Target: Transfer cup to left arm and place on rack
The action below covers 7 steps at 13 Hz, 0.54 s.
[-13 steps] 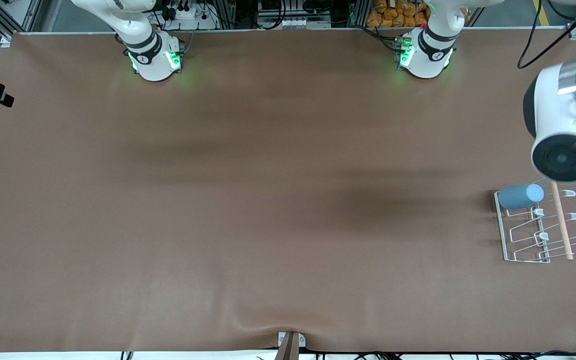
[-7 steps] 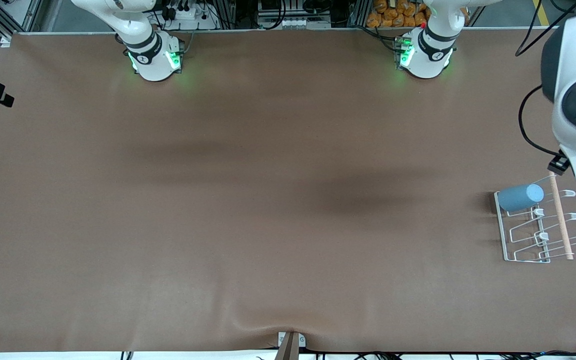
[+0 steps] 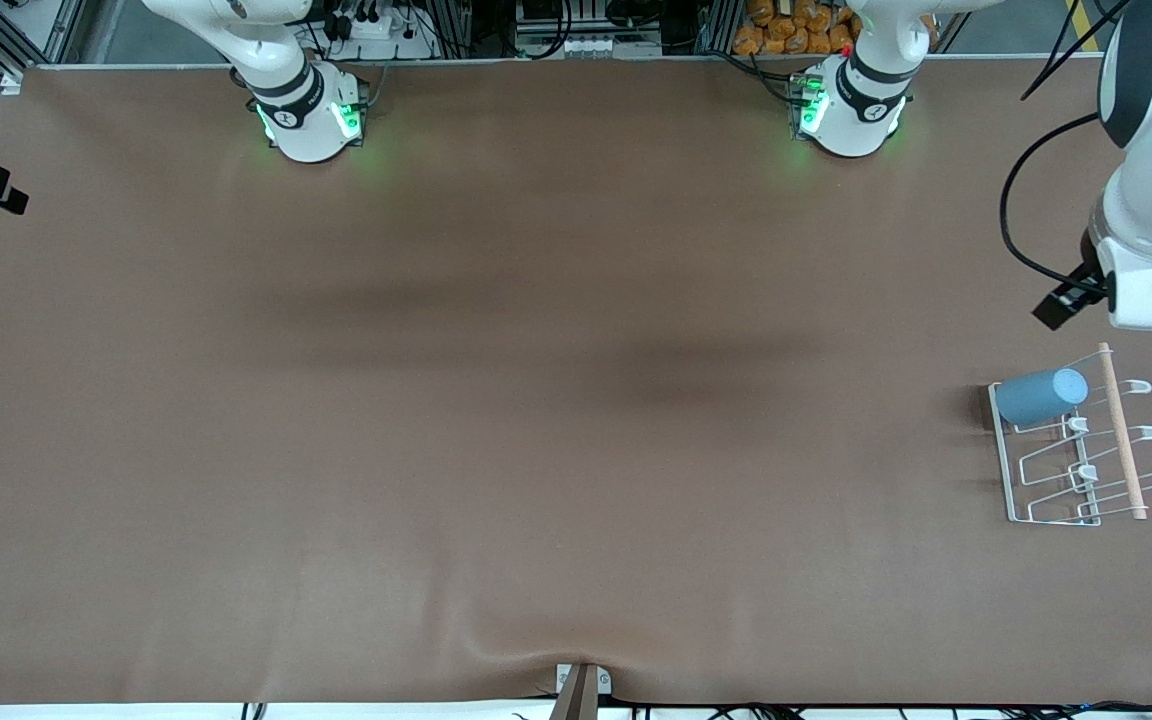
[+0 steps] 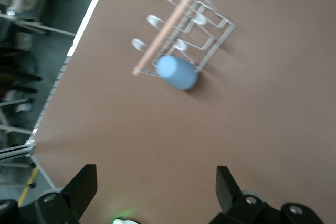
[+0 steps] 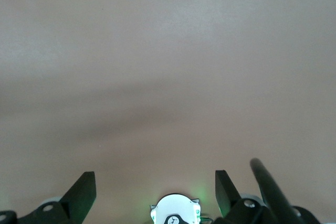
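The light-blue cup (image 3: 1040, 394) lies on its side on the rack (image 3: 1002, 450), on the prong farthest from the front camera, one end toward the wooden rod (image 3: 1122, 440). The rack stands at the left arm's end of the table. The left arm (image 3: 1151, 200) hangs high above the table edge beside the rack. In the left wrist view my left gripper (image 4: 155, 176) is open and holds nothing, well above the cup (image 4: 177, 72) and rack (image 4: 210, 24). My right gripper (image 5: 154, 178) is open and holds nothing, over bare table above its own base (image 5: 176, 211).
A brown mat (image 3: 536, 400) covers the whole table. The two arm bases (image 3: 301, 110) (image 3: 851, 110) stand along the edge farthest from the front camera. A black cable (image 3: 1016, 220) loops down beside the left arm.
The left arm has moved level, inward toward the middle of the table. The cup stays on the rack. Both grippers stay open.
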Tool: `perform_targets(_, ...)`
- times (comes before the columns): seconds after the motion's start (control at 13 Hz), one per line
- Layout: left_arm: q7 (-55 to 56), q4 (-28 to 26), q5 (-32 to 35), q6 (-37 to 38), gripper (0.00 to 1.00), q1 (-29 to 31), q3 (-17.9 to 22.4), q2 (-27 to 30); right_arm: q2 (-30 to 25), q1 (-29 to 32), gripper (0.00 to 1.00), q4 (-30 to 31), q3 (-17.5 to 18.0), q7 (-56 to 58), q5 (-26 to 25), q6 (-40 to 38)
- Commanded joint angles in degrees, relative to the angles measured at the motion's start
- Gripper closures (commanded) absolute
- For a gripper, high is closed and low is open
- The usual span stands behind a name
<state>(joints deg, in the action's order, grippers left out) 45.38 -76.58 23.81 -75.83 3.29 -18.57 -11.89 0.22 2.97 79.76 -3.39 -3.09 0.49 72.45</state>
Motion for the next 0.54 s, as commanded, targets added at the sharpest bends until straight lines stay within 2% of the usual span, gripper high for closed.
perform_targets(0.0,-6.51,-1.12,-5.77,-1.60,0.00,1.28,0.11,3.18,-0.13,-0.25,0.00,-0.57,-0.12,-0.16,0.22,-0.20)
perform_targets(0.23,-13.89,-1.21,-12.27,-2.30,0.00,2.51,2.03,3.88,-0.13,-0.16,0.00,-0.57,-0.12,-0.16,0.30,-0.20)
perform_targets(0.46,-23.64,-1.47,-20.70,-3.35,0.00,2.43,8.61,5.29,-0.13,-0.16,0.00,-0.57,-0.12,-0.16,0.30,-0.20)
